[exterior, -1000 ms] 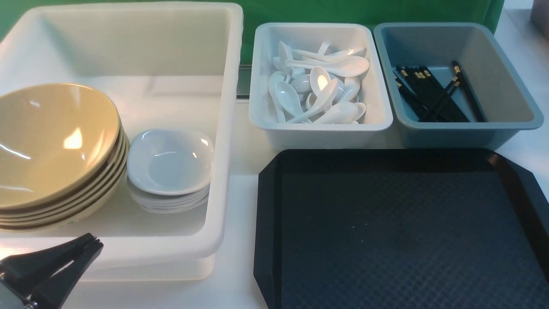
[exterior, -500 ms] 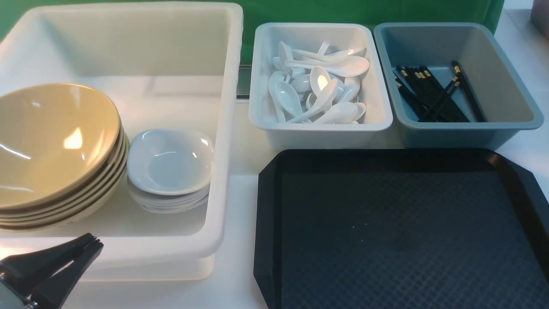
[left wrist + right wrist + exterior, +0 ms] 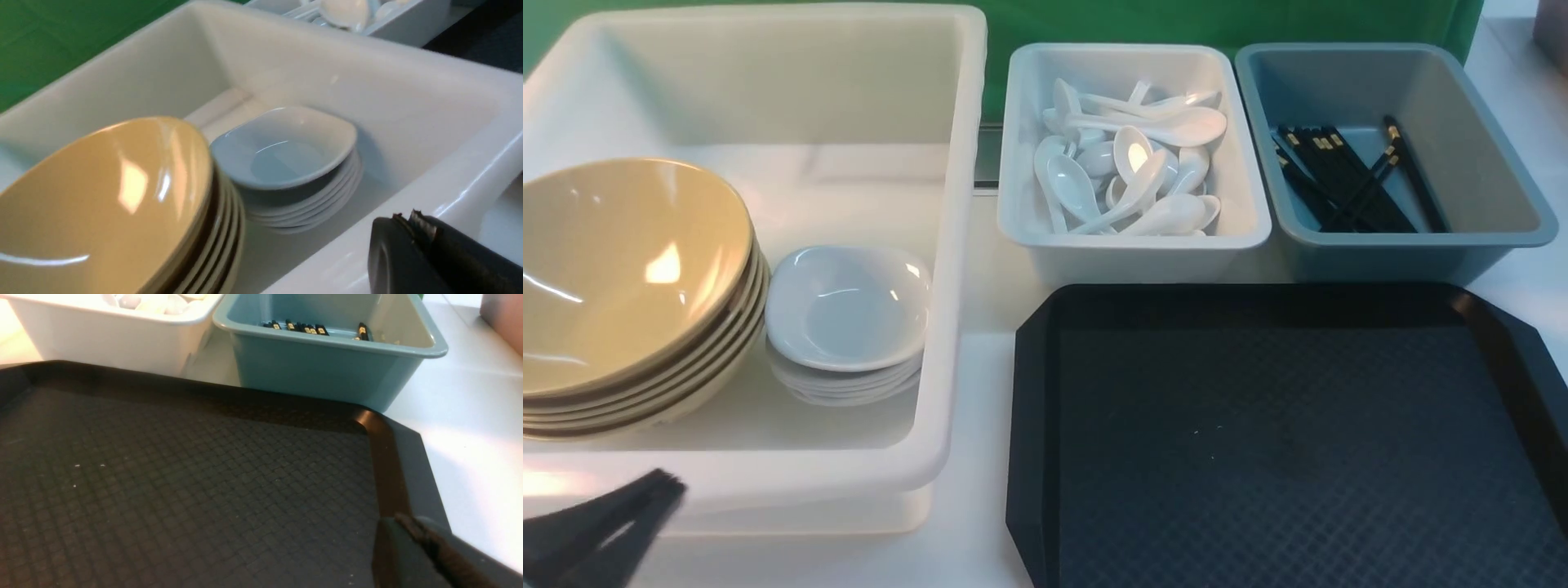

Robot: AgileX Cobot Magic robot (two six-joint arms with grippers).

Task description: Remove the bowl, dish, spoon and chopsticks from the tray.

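The tray (image 3: 1290, 441) lies bare on the table before us, its right rim just under our right gripper (image 3: 412, 535), jaws together, while our left gripper (image 3: 666, 483), also closed, hovers empty beside the white tub (image 3: 947, 245).

A large white tub (image 3: 956, 245) is set at the desk's (image 3: 976, 523) left edge, while a pale bin (image 3: 1135, 253) and a grey-blue bin (image 3: 1380, 257) are ranged side by side along its far edge.
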